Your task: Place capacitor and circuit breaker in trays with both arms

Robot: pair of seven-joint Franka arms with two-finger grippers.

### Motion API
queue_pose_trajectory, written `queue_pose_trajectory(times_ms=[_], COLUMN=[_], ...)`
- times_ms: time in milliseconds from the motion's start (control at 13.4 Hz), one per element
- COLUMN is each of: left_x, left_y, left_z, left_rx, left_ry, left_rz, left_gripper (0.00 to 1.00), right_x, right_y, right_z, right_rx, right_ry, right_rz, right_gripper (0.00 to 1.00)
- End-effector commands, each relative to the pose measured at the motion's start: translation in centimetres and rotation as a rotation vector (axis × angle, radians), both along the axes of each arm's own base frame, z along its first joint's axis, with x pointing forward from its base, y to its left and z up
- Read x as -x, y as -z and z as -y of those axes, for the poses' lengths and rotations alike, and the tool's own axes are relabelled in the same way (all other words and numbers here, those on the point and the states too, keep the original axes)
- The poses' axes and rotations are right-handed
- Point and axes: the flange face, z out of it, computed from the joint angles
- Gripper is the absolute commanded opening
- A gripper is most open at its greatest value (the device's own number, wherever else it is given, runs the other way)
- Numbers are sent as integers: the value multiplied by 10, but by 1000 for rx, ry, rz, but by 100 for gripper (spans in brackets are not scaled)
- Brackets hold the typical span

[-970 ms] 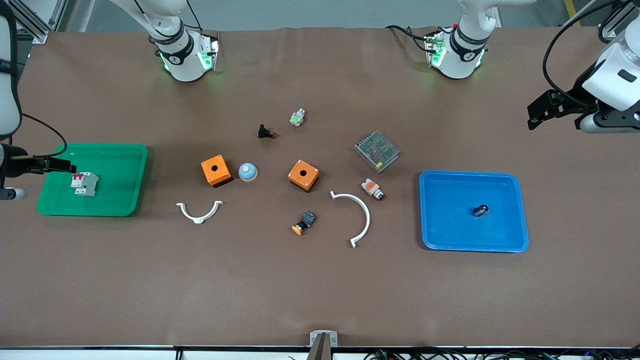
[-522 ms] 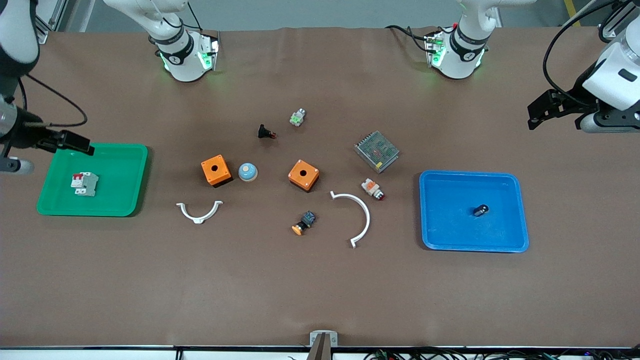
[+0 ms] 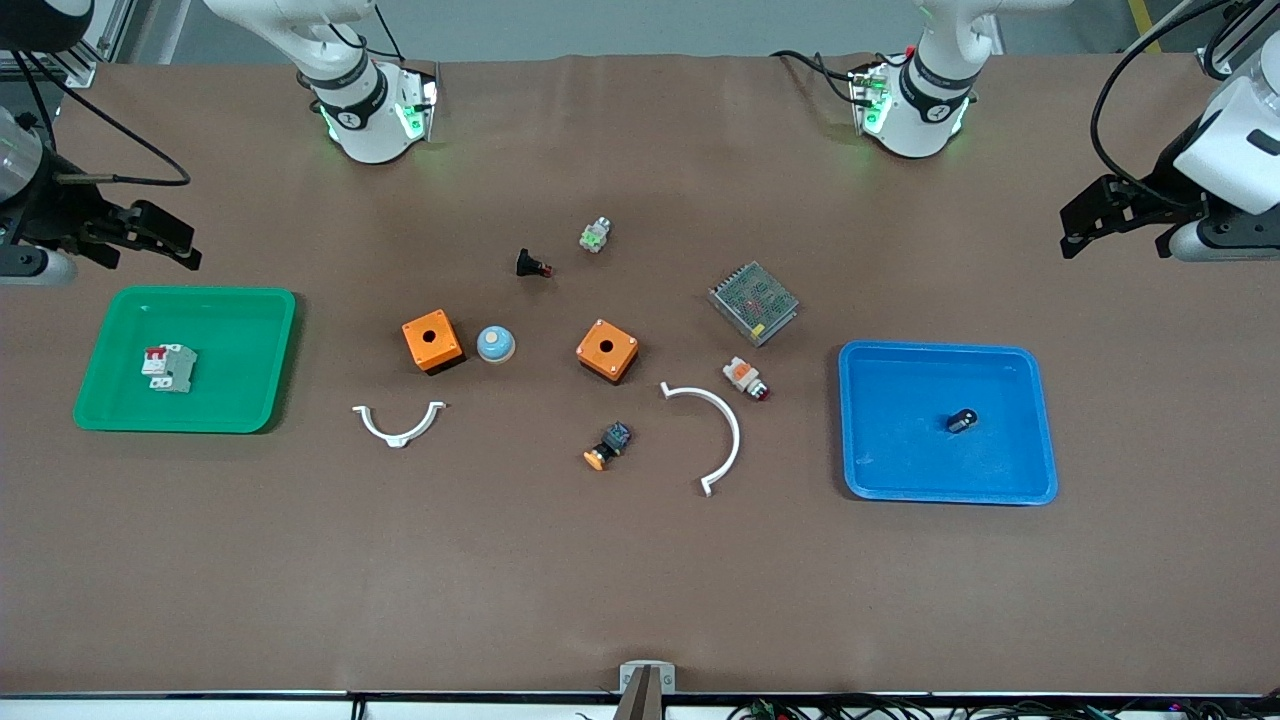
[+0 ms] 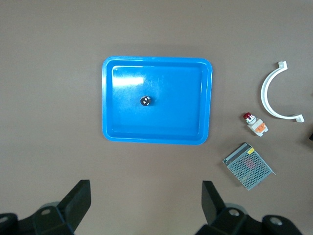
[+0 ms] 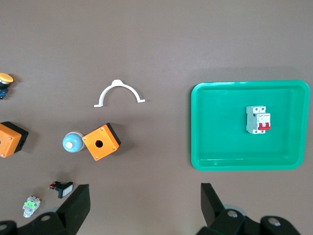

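The capacitor (image 3: 962,421), a tiny black cylinder, lies in the blue tray (image 3: 900,450); it also shows in the left wrist view (image 4: 145,101). The circuit breaker (image 3: 168,367), white-grey with red toggles, lies in the green tray (image 3: 245,340) and shows in the right wrist view (image 5: 257,120). My right gripper (image 3: 180,248) is open and empty, up over the bare table just outside the green tray (image 5: 220,142). My left gripper (image 3: 1068,232) is open and empty, up over the table outside the blue tray (image 4: 122,127), at the left arm's end.
Between the trays lie two orange boxes (image 3: 432,341) (image 3: 607,350), a blue dome button (image 3: 495,344), two white curved clips (image 3: 398,424) (image 3: 715,435), a metal mesh box (image 3: 753,302), a white-and-orange button (image 3: 745,377), a black push-button (image 3: 533,265) and an orange-capped button (image 3: 608,445).
My right gripper has risen and drawn back from over the green tray toward the robots' bases. My left gripper has stayed in place. The breaker and capacitor have not moved.
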Motion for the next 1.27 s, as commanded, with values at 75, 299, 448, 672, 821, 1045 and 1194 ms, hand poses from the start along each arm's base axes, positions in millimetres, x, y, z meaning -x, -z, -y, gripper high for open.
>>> queue_pose_trajectory(times_ms=[75,299,448,672,821,1045,1194], left_x=[3,5,5,5,5,5,5], left_y=[-5,-5,-5,-4,-4,-3,-4], left_z=[0,0,0,0,1,0,1], left_rx=[-18,-19,-17,-17,-12,-9,-7], left_ry=[11,3,3,2,2,-1,-1], left_rz=[-2,-12,-14,-20,-20,-24,-23], left_gripper=[100,100,100,100,100,100,100], right_x=[4,1,0,-4,-7,-16,-20], right_y=[-14,-47,-48,-55,-54,-53,-61], right_z=[3,15,15,16,18,19,27], right_rx=[5,0,2,2,2,6,6], right_ry=[17,31,30,32,36,39,59], right_rz=[33,56,64,80,81,85,105], right_gripper=[100,100,100,100,100,100,100])
